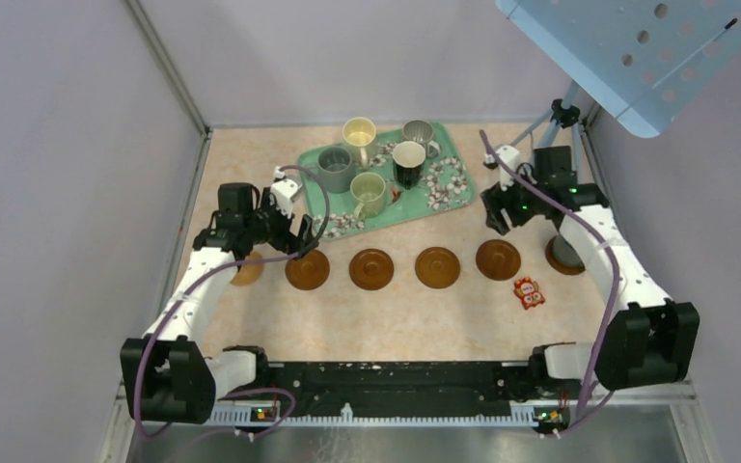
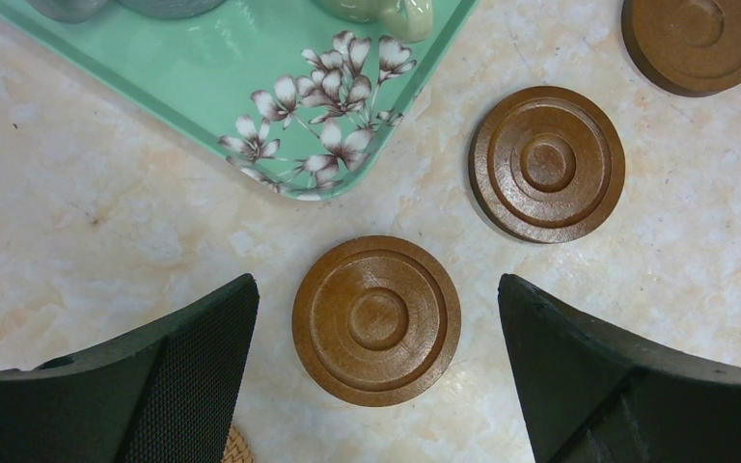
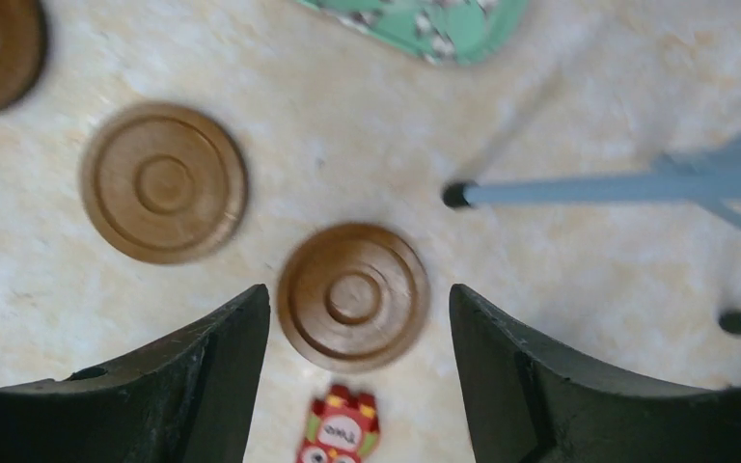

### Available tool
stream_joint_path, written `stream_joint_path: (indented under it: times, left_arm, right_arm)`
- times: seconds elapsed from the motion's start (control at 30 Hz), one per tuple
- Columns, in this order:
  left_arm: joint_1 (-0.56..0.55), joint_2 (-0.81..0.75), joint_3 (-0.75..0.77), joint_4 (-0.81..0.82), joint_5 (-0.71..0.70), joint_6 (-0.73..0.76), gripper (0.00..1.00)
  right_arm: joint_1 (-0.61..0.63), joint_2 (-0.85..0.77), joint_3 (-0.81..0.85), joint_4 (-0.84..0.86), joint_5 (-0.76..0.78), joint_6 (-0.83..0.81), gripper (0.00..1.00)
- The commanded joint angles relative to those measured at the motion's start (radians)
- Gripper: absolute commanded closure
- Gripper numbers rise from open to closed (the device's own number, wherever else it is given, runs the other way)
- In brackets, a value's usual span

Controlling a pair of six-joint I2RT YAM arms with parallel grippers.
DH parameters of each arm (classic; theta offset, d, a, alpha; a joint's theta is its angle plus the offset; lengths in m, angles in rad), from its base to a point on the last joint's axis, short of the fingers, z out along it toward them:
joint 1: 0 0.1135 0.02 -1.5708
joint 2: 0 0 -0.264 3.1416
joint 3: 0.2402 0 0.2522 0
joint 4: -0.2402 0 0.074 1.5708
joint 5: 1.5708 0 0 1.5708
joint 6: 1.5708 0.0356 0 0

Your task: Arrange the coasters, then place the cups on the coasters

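Note:
Brown coasters lie in a row across the table. My left gripper hovers open over the second coaster from the left, touching nothing. A lighter tan coaster shows partly under the left arm. My right gripper hangs open and empty above the coaster near the right end. Cream-yellow, silvery, grey, black and pale green cups stand on the tray. A dark cup sits on the far-right coaster, half hidden by the right arm.
The green floral tray lies at the back centre. A red owl trinket sits just nearer than the right coaster. Grey tripod legs stand at the back right. Walls close in on both sides.

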Motion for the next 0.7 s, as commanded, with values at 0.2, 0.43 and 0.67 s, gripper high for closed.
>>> stream_joint_path:
  times: [0.2, 0.43, 0.67]
  left_arm:
    - [-0.002, -0.007, 0.020, 0.023, -0.028, -0.002, 0.01]
    - [-0.002, -0.007, 0.012, 0.028, -0.033, -0.005, 0.01]
    - [-0.002, -0.002, 0.007, 0.031, -0.044, -0.010, 0.01]
  right_arm:
    - [0.363, 0.238, 0.198, 0.305, 0.302, 0.451, 0.32]
    - [0.458, 0.454, 0.372, 0.367, 0.463, 0.614, 0.32]
    - [0.514, 0.624, 0.534, 0.360, 0.520, 0.658, 0.30]
